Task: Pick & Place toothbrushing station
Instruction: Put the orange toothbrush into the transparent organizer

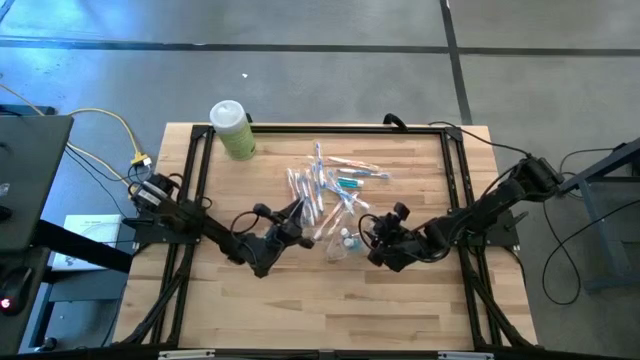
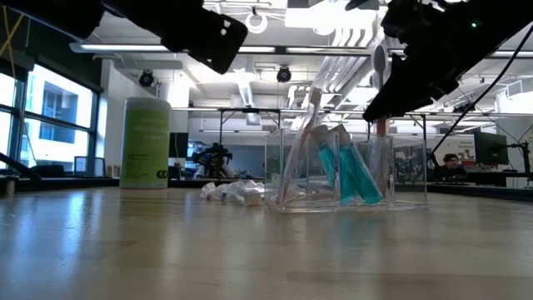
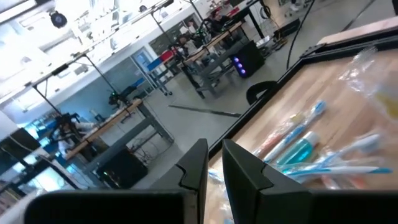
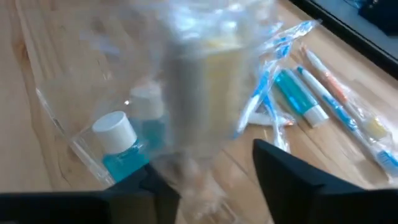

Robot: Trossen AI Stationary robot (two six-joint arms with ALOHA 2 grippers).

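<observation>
My right gripper (image 4: 211, 177) is spread over the clear plastic holder (image 2: 350, 171) — lift straight up, don't tip it — left gripper (image 3: 214, 168) nearly pressed together.

Left gripper (image 1: 300, 222) fingers nearly together, right gripper (image 1: 372, 238) fingers apart.

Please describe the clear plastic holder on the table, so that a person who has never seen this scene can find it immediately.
Start at the light-green bottle standing at the far edge of the wooden table, then go toward the table's middle, past the heap of wrapped toothbrushes. The clear plastic holder stands at the heap's near end, between the left gripper and right gripper. Unlike the flat-lying brushes, it is an upright see-through box holding teal-blue tubes.
</observation>
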